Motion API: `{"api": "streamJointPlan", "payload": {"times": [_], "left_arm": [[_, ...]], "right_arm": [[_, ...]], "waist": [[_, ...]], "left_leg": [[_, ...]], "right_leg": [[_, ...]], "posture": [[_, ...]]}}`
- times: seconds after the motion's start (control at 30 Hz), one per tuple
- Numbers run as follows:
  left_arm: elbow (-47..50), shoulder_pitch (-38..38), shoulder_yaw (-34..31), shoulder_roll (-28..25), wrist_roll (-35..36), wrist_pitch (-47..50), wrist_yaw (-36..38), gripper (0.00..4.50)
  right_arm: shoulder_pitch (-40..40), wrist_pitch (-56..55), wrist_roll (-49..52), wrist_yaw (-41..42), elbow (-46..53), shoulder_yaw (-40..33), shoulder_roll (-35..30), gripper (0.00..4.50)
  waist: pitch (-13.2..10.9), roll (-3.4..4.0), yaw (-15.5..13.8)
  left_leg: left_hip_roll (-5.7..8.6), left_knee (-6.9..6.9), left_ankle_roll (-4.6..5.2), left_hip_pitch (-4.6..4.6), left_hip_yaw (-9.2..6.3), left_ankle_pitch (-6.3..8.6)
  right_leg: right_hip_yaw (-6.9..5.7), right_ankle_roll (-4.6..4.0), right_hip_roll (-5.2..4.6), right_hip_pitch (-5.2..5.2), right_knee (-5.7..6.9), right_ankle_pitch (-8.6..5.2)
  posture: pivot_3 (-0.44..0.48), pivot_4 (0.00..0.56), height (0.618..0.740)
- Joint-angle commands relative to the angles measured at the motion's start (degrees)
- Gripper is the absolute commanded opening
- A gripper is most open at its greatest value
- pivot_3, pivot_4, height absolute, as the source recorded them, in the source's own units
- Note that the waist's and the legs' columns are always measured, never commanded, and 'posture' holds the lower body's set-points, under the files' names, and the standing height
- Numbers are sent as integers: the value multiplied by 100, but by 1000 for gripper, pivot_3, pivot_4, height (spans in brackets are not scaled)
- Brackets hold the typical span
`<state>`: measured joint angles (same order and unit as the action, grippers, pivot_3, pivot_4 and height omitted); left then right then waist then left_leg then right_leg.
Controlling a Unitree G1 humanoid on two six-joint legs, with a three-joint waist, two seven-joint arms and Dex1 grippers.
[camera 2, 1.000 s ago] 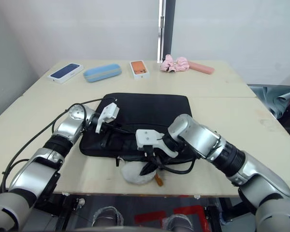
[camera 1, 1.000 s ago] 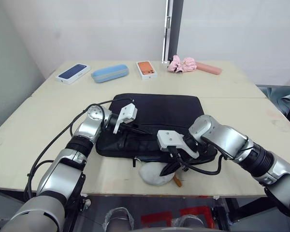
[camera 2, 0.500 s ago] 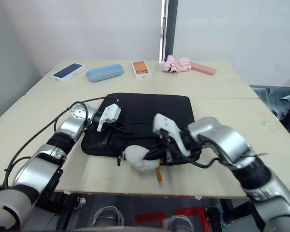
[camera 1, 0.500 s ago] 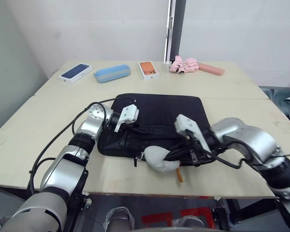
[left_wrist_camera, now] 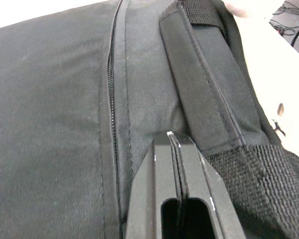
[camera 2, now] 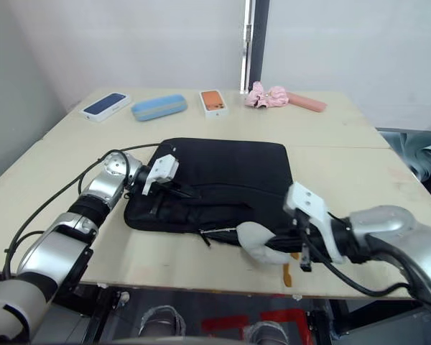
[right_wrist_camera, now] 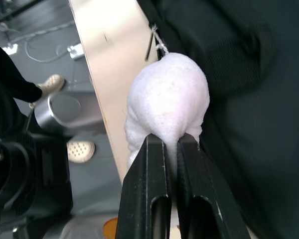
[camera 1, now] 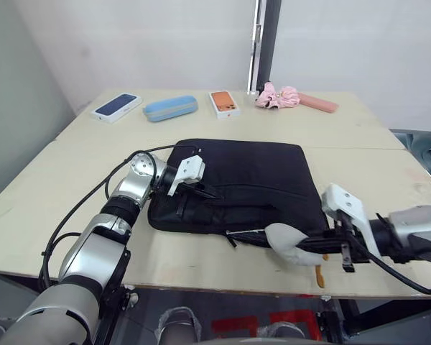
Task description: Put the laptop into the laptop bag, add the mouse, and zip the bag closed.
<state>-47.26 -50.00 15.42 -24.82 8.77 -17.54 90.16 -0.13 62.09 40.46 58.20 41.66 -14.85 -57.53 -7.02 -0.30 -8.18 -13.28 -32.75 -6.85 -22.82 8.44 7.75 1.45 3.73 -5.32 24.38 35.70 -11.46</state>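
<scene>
The black laptop bag (camera 1: 251,172) lies flat in the middle of the table. My left gripper (camera 1: 203,192) is shut, its tip (left_wrist_camera: 170,137) resting on the bag's fabric between the zip line (left_wrist_camera: 111,99) and a strap handle (left_wrist_camera: 209,84). At the bag's front right corner my right gripper (camera 1: 325,248) is shut on a puffy white lump (right_wrist_camera: 167,99) that has short orange bits hanging from it. The laptop and the mouse are out of view.
Along the far side of the table (camera 1: 72,180) lie a dark-blue phone box (camera 1: 116,106), a light-blue case (camera 1: 170,108), an orange phone box (camera 1: 223,103) and a pink folded umbrella (camera 1: 294,98). The front table edge runs just below the right gripper.
My right gripper has carried the white lump to the right along the bag's front edge, from the middle to the right corner. The left gripper has stayed on the bag.
</scene>
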Motion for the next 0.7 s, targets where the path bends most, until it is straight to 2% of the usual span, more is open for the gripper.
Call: {"api": "streamJointPlan", "payload": {"times": [0.03, 0.2, 0.4, 0.7], "left_arm": [[-172, 33, 153, -49, -255, -4, 234, 0], [-242, 48, 154, -38, -257, -73, 233, 0], [-157, 169, 139, 41, -233, -56, 157, 0], [-192, 140, 127, 75, -247, -46, 124, 0]], "right_arm": [[390, -50, 129, 50, 228, -775, -200, 36], [1001, -216, 4, 63, 215, -1276, -360, 36], [2203, -529, -482, 481, -64, -2375, -398, 36], [3183, -1211, -1182, 749, -821, -2983, -198, 36]], "waist": [[0, 0, -17], [0, 0, -36], [0, -1, -69], [0, 0, -89]], "left_leg": [[0, 3, 0, 0, 0, 0], [1, 15, 1, -2, 1, 0], [7, 25, 3, -6, 2, 1], [9, 36, 4, -6, 3, 2]], "right_leg": [[0, 0, 0, 0, -4, 0], [-2, 4, -1, 1, -14, -1], [-3, 8, -8, 1, -29, -2], [-6, 15, -10, 1, -39, -5]], "posture": [[0, 150, 740], [0, 150, 740], [0, 150, 740], [0, 150, 740]]}}
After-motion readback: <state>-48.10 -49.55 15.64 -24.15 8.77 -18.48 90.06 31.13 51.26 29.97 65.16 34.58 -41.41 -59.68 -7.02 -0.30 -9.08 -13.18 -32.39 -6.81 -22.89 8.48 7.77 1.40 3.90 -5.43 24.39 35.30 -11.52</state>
